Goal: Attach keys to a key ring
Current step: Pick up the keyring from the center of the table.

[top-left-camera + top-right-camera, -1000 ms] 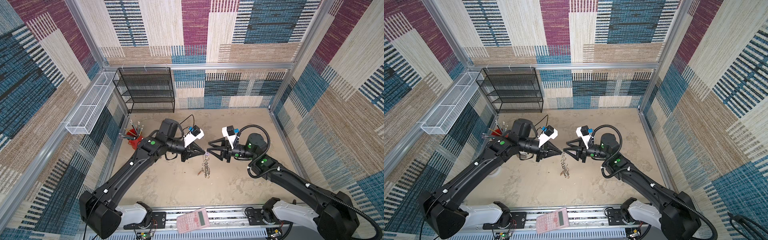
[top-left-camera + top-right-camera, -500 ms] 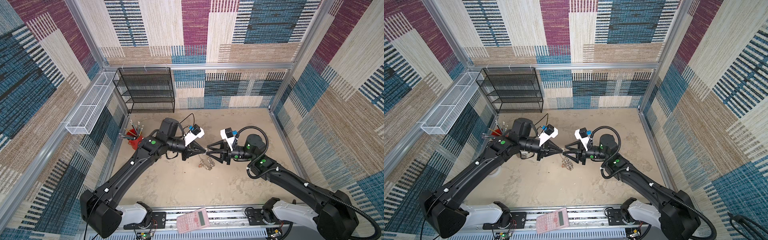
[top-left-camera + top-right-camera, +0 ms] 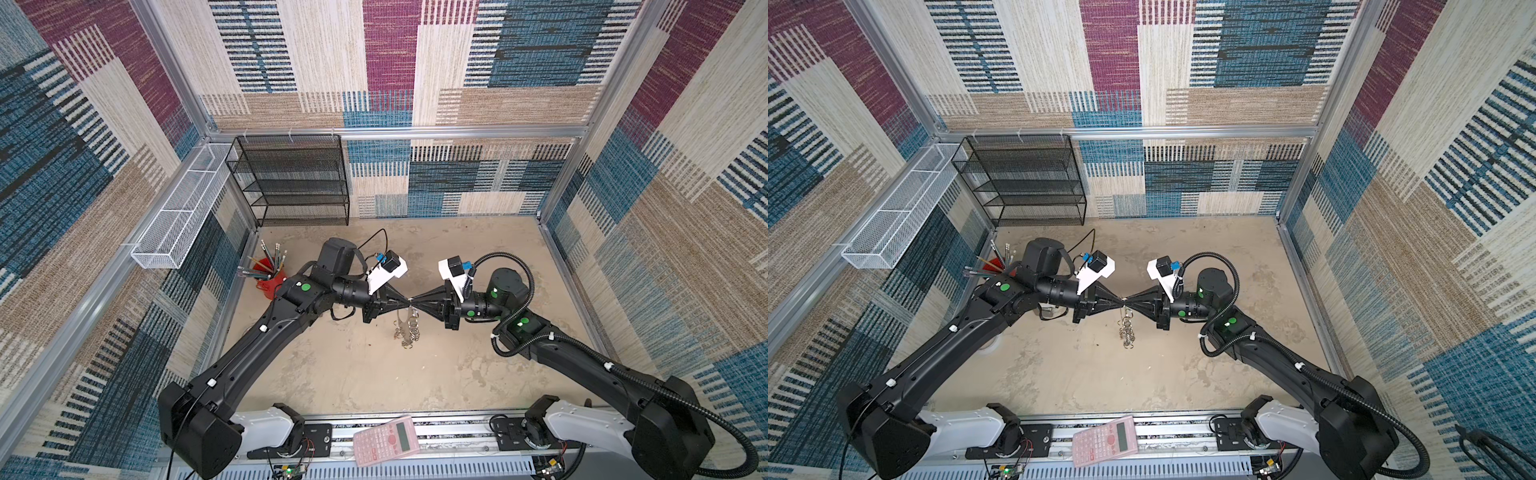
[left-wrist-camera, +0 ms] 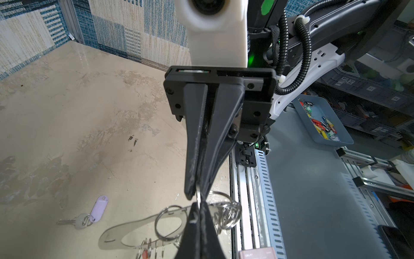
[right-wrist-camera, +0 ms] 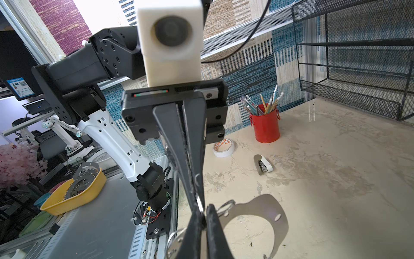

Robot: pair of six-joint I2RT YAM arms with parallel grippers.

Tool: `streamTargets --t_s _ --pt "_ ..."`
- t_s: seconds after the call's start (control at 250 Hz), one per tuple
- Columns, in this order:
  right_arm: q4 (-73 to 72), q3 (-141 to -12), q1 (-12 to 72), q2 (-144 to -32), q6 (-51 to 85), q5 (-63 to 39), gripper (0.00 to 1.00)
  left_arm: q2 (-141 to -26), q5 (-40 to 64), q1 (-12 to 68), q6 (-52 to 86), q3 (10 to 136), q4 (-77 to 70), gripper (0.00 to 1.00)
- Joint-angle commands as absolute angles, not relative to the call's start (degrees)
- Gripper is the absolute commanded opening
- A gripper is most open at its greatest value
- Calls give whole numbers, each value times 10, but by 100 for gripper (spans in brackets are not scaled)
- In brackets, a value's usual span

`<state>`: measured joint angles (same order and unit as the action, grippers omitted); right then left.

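Note:
My left gripper (image 3: 404, 300) and right gripper (image 3: 416, 306) meet tip to tip above the middle of the table. Each is shut on the same silver split ring (image 4: 198, 195) of the key ring (image 3: 405, 328), whose grey band (image 4: 125, 233) hangs below them with its row of rings. In the right wrist view the band (image 5: 271, 215) curves just past my right gripper (image 5: 203, 213). A key with a lilac tag (image 4: 98, 207) lies loose on the table. Something red (image 4: 145, 253) shows among the band's rings. I cannot tell what it is.
A red pencil cup (image 3: 272, 284), a tape roll (image 5: 224, 148) and a stapler (image 5: 263, 164) sit at the table's left side. A black mesh shelf (image 3: 299, 183) stands at the back left beside a white wire basket (image 3: 178, 224). A pink calculator (image 3: 386, 440) lies on the front rail.
The right gripper has moved in towards the left one and shut on the split ring that the left gripper holds. The hanging band has swung a little.

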<state>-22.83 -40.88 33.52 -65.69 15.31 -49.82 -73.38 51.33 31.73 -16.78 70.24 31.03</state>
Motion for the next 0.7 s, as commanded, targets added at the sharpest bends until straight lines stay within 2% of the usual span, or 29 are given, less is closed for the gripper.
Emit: streamTargets --t_s 0.0,0.696 --pt "-240 -413 335 -660 159 -489 0 -733 545 318 -168 700 285 0" --pt "-249 -409 336 -662 161 -489 0 -766 543 321 -174 716 311 0"
